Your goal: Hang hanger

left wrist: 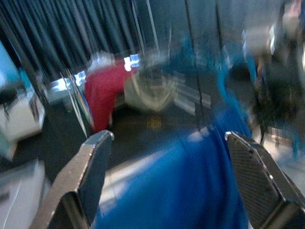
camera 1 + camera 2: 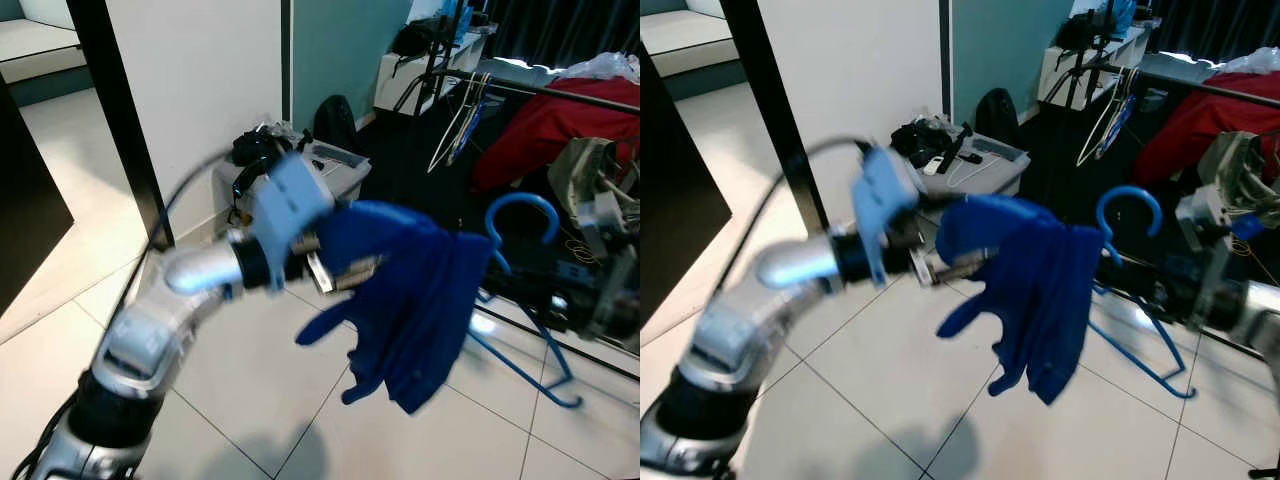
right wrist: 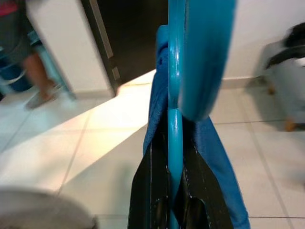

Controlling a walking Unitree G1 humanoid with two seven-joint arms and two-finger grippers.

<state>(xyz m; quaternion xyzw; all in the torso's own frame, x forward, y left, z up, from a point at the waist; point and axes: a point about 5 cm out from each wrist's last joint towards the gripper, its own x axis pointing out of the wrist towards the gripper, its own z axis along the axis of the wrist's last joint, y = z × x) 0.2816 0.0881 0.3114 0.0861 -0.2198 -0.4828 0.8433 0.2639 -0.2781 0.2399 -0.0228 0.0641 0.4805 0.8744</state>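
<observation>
The silver left arm rises from seven o'clock in the head views and reaches toward three o'clock, its elbow bent and its pale blue wrist housing near the centre. The left gripper (image 1: pixel 167 181) has its jaws spread wide, one black finger (image 1: pixel 93 171) on each side of a dark blue cloth garment (image 2: pixel 420 300) that lies between them. The right arm enters at three o'clock, blurred, forearm pointing toward nine o'clock. The right gripper (image 3: pixel 174 191) has its jaws closed tight on the rod of a blue plastic hanger (image 3: pixel 175 86), fingers pressed against it on both sides
</observation>
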